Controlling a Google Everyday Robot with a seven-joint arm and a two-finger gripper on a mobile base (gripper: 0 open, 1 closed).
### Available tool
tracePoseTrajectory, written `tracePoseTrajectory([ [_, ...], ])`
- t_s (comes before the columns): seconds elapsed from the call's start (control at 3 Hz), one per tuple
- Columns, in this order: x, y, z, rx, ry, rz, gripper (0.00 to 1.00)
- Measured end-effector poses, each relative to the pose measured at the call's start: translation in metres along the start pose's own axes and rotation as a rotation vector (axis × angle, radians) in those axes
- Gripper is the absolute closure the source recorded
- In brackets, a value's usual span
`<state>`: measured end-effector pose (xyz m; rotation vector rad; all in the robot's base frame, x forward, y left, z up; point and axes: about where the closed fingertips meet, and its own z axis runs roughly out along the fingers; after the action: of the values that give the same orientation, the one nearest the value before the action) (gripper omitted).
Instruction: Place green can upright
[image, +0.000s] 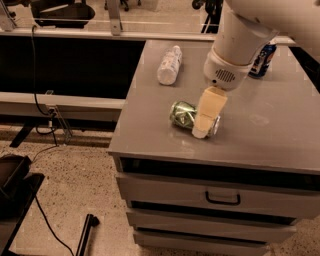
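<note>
The green can (182, 115) lies on its side on the grey cabinet top (260, 135), near the front and a little left of the middle. Its silver end (216, 125) points right. My gripper (202, 127) hangs from the white arm (235, 45) and reaches down over the can's right half. Its cream near side covers that part of the can, and its tip is above the cabinet top.
A white plastic bottle (169, 65) lies on its side at the back left of the top. A blue can (263, 59) stands at the back right, partly behind the arm. The cabinet has drawers (222, 197) below. Cables and dark equipment lie on the floor at left.
</note>
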<state>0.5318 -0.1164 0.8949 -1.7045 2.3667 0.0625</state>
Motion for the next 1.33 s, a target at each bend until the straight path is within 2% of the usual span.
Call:
tracePoseTrajectory([
  [0.67,-0.033,0.008,0.038,0.008,0.058,-0.025,0.00],
  [1.0,-0.040,0.009,0.046,0.006,0.067,-0.025,0.00],
  [1.33,-0.044,0.006,0.048,0.006,0.081,-0.005,0.16],
])
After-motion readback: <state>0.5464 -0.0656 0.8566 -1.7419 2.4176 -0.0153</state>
